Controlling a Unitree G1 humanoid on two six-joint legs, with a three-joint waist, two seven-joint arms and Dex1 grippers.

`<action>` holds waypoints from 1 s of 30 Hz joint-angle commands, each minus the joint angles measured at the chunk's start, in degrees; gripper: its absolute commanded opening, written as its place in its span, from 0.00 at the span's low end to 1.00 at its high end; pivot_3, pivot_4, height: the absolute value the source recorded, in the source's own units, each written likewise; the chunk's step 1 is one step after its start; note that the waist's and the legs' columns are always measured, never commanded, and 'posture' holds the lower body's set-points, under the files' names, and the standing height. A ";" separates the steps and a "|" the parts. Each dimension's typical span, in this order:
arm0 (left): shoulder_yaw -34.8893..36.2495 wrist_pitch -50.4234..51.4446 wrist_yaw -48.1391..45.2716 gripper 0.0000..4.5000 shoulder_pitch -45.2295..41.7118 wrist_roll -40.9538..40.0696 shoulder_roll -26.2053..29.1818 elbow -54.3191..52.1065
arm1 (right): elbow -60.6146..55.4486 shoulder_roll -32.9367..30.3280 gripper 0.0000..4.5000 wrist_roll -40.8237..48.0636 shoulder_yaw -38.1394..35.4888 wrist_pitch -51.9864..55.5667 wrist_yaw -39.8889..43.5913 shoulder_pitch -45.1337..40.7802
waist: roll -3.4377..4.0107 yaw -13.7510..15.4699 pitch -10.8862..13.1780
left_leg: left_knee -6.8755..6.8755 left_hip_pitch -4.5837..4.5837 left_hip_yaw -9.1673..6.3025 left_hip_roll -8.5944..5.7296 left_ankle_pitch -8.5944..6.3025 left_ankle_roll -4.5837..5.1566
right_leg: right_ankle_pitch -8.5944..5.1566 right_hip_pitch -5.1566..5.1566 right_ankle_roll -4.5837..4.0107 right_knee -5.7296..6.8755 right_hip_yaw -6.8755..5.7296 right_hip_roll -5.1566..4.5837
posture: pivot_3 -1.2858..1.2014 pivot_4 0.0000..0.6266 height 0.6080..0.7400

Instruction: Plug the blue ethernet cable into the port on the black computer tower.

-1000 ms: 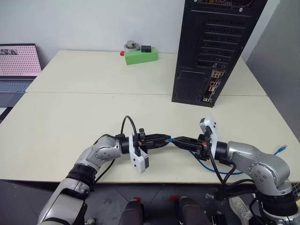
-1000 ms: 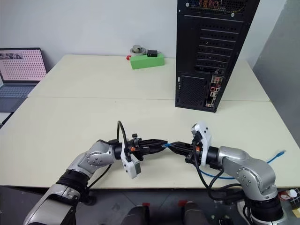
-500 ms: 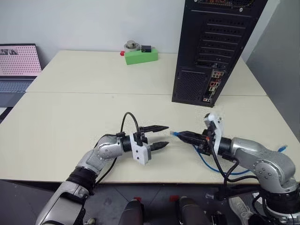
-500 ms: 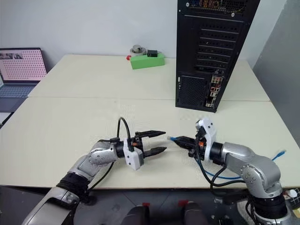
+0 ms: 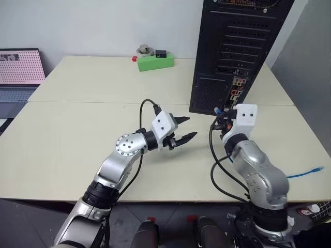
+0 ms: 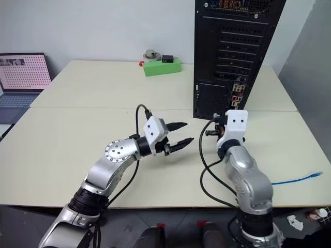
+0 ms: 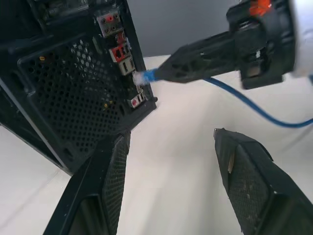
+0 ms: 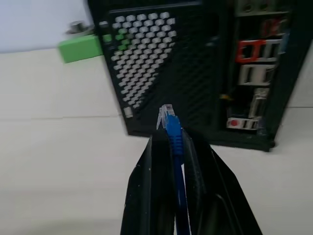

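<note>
The black computer tower (image 5: 232, 51) stands at the back right of the table, its ports (image 5: 236, 95) low on the rear panel. My right gripper (image 5: 218, 111) is shut on the blue ethernet cable just behind its clear plug (image 8: 166, 115), which points at the tower's mesh grille (image 8: 146, 58), a short way off. The ports (image 8: 252, 73) lie to the side of the plug. The rest of the cable (image 5: 302, 174) trails over the table to its other plug, near the right edge. My left gripper (image 5: 185, 127) hovers open and empty, left of the right gripper. The left wrist view shows the plug (image 7: 142, 77) near the ports (image 7: 122, 58).
A green box (image 5: 155, 62) with small items on it sits at the back of the table. A laptop (image 5: 18, 72) stands at the far left. The table seam (image 5: 103, 103) runs across the middle. A grey wall stands right of the tower.
My left gripper let go of the cable, opened, rolled and lifted. My right gripper swung up and toward the tower with the plug, from pointing left to pointing at the rear panel.
</note>
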 commanded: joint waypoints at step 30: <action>5.20 6.74 3.27 0.65 -12.54 3.95 -5.63 8.10 | 25.73 4.34 0.00 -11.38 -6.19 -20.33 -8.01 -15.27 | 0.01 -0.13 0.00 | -0.04 -0.06 0.00 0.00 0.00 0.00 | 0.17 -0.05 -0.27 -0.07 0.00 0.00 | 0.52 0.24 1.00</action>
